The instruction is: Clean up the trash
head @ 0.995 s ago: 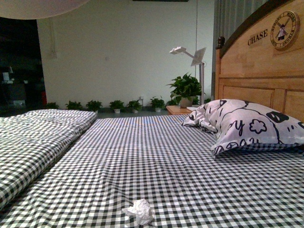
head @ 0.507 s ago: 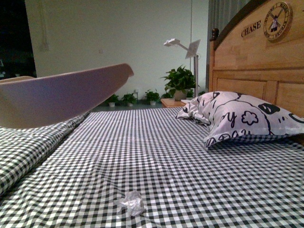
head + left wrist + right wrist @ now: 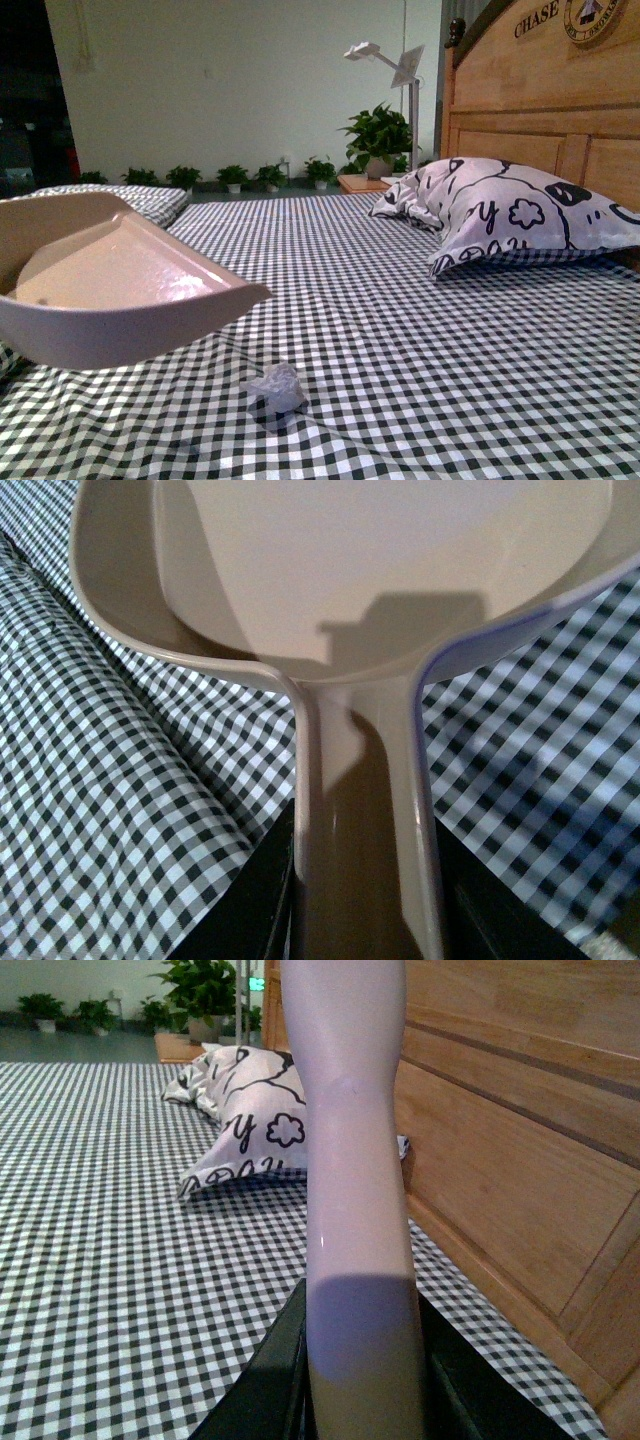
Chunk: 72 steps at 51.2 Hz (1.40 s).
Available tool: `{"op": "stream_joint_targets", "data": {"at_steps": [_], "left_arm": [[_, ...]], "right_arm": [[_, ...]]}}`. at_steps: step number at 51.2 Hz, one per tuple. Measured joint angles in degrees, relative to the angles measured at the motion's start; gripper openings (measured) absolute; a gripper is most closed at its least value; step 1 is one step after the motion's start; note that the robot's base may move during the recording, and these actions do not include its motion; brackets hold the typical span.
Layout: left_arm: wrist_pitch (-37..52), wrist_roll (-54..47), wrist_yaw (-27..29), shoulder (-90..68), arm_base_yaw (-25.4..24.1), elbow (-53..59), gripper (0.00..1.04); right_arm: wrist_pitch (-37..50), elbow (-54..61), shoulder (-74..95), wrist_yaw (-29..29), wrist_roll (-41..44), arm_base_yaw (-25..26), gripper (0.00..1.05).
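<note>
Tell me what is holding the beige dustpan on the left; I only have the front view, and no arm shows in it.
Observer: The left gripper; its wrist view shows the dustpan handle clamped between two black fingers.
Operator: Is the right arm carrying anything?
Observer: Yes, the right gripper is shut on a pale handle that runs out of frame; its head is unseen.
Operator: Does either wrist camera catch the paper ball?
Observer: No, neither wrist view shows it.
</note>
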<state>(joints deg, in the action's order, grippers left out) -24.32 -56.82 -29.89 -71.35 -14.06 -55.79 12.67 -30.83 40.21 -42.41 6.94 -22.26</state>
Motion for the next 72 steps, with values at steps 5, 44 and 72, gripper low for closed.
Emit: {"op": "stream_joint_targets", "data": {"at_steps": [5, 44, 72], "left_arm": [[1.1, -5.8, 0.7, -2.8, -1.8, -0.1, 0.28], [-0.1, -15.1, -3.4, -11.1, -1.4, 0.7, 0.28], [-12.3, -10.6, -2.9, -16.5, 1.7, -8.4, 0.28]], "right_arm": [[0.0, 0.0, 0.0, 0.0, 0.0, 0.0, 0.21], [0.0, 0.0, 0.0, 0.0, 0.0, 0.0, 0.21], [0.0, 0.0, 0.0, 0.0, 0.0, 0.0, 0.21]]}}
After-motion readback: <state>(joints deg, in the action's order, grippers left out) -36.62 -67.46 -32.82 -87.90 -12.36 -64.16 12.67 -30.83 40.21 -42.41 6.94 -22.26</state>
